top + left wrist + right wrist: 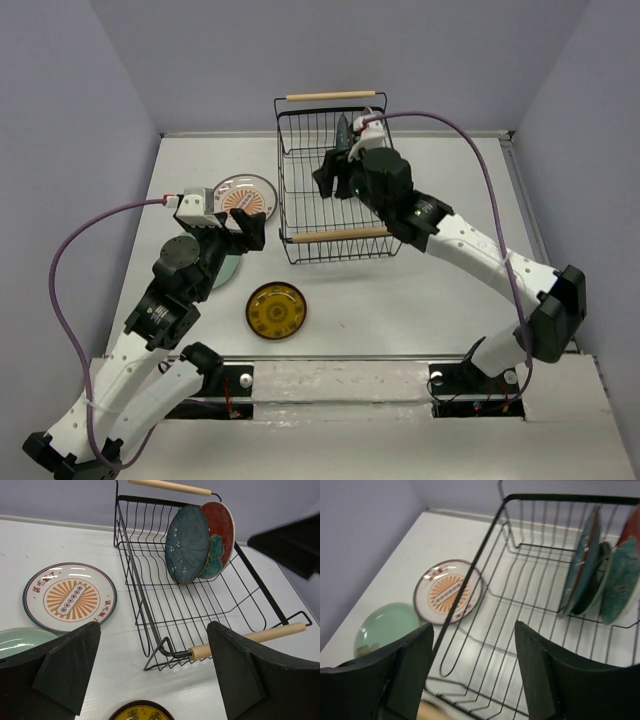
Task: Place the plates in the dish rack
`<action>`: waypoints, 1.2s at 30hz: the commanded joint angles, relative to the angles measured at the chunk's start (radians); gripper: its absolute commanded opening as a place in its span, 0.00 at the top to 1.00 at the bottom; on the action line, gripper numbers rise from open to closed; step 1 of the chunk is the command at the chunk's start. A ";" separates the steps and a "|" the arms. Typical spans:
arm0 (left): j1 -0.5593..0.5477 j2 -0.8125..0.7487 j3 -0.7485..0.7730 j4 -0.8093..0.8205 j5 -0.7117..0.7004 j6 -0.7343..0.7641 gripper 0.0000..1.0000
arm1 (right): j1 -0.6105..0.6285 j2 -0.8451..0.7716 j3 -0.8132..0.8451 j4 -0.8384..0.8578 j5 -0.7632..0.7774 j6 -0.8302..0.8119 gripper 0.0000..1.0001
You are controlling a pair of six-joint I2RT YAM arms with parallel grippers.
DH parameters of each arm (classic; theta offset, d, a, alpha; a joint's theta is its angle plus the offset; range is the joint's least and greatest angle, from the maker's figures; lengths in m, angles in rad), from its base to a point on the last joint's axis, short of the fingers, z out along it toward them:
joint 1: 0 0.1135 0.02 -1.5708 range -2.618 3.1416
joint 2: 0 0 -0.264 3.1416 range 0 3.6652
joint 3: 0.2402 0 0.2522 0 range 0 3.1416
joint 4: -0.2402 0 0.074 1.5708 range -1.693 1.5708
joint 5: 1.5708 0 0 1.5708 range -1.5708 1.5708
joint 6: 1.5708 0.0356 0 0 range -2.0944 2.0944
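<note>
Pincers are both standing spread, pinching nothing. Your right pincer (472, 635) is hovering over the black wire dish rack (300, 215), with the near wooden handle (337, 235) running under that arm. At the rack's far end three plates are leaning upright together: a blue-teal plate (186, 544), a small dark plate (594, 582) and a red flowered plate (224, 522). Your left pincer (152, 630) is hanging over the desk (400, 300) left of the rack, near the orange-centred plate (70, 597), mint plate (17, 640) and amber plate (276, 310), all lying flat.

We hold our left gripper (247, 233) spread wide and empty over the left side of the table, elbow bent; our right gripper (330, 177) hangs parted, arm stretched toward the far edge.
</note>
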 commanded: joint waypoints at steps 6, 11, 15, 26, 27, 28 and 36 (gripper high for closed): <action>0.013 -0.025 0.001 0.046 0.004 0.004 0.01 | 0.411 -0.300 -0.522 0.242 -0.038 0.295 0.75; 0.013 -0.038 0.000 0.046 0.007 0.004 0.01 | 0.507 -0.250 -0.692 0.398 -0.022 0.539 0.67; 0.014 -0.048 -0.002 0.046 0.008 0.004 0.01 | 0.518 -0.176 -0.796 0.527 0.013 0.715 0.47; 0.013 -0.070 -0.005 0.051 0.031 0.001 0.01 | 0.518 0.108 -0.821 0.576 0.068 1.013 0.49; 0.013 -0.068 -0.006 0.051 0.036 -0.001 0.01 | 0.518 0.116 -0.821 0.576 0.079 1.015 0.49; 0.013 -0.070 -0.006 0.051 0.039 -0.001 0.01 | 0.518 0.122 -0.819 0.573 0.084 1.015 0.50; 0.013 -0.070 -0.008 0.056 0.056 -0.004 0.01 | 0.499 0.182 -0.793 0.558 0.084 1.029 0.64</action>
